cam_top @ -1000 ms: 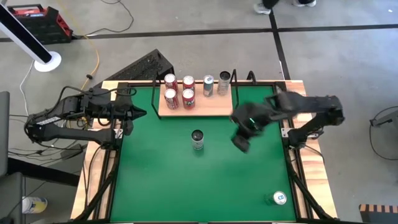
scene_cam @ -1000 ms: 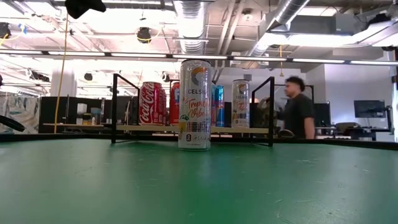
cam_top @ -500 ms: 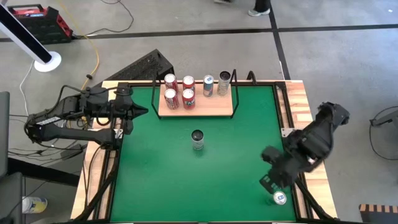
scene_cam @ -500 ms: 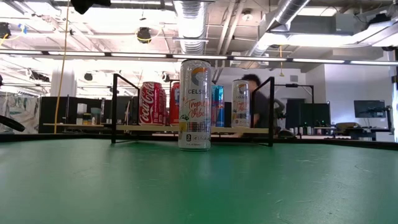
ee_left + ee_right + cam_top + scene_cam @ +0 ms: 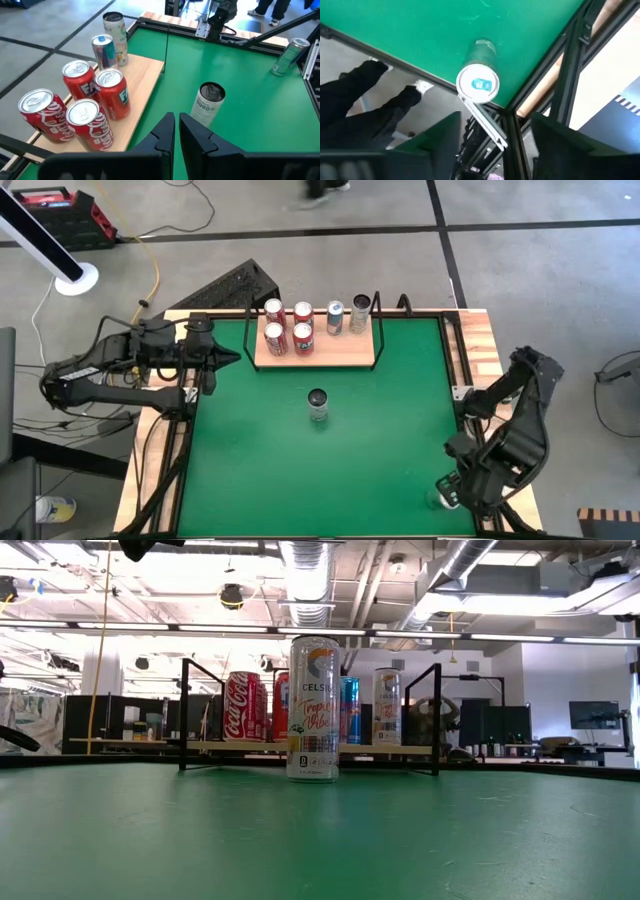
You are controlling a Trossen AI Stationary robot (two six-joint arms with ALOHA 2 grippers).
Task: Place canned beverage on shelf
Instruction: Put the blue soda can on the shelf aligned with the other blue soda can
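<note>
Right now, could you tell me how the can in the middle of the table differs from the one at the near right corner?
The middle can stands well out on the green felt, apart from both arms; the corner can stands at the table's very edge, with the right gripper open and hovering over it. The middle can is pale with coloured print; the corner can looks greenish with a blue-marked lid. Both are slim, upright and not yet on the shelf.

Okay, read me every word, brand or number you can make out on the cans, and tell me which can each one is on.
"CELSIUS": tall can standing mid-table; the script under it is too blurred to read.
"Coca-Cola": red can on the shelf.
Blue can and pale can on the shelf: print too small.
Corner can: no readable text.
</note>
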